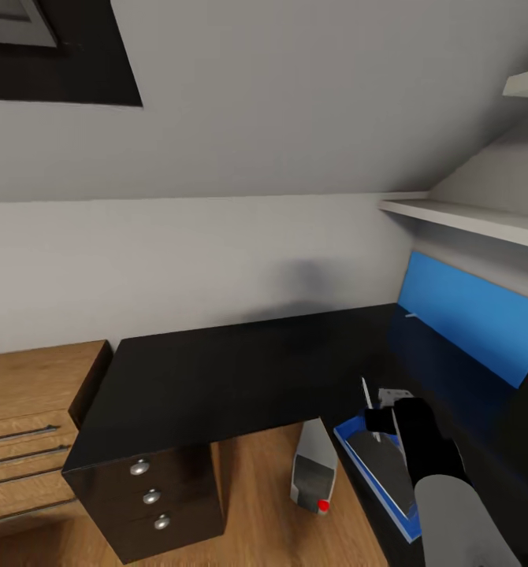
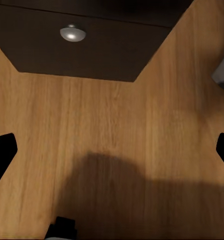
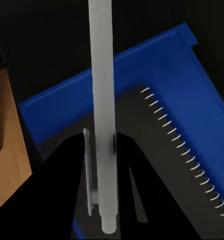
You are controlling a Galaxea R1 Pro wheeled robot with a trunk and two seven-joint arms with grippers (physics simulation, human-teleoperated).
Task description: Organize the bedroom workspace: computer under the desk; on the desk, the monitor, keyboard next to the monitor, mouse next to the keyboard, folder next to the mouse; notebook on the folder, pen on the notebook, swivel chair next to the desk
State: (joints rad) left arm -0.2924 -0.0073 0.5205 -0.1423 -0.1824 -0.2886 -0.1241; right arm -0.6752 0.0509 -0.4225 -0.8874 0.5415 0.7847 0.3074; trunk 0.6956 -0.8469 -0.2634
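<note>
1. A wooden floor point(image 2: 117, 130) with lengthwise grain takes up most of the left wrist view.
2. The dark front of a drawer unit point(image 2: 91, 55) meets the floor along an angled edge.
3. A round silver knob point(image 2: 72, 33) sits on that dark front.
4. The left gripper point(image 2: 112, 150) shows as two black fingertips point(image 2: 1, 152) at opposite edges, spread wide apart with nothing between them but floor.
5. A soft dark shadow point(image 2: 117, 195) lies across the boards near the camera.
6. A grey object point(image 2: 223, 75) cuts in at one edge, too cropped to identify.
</note>
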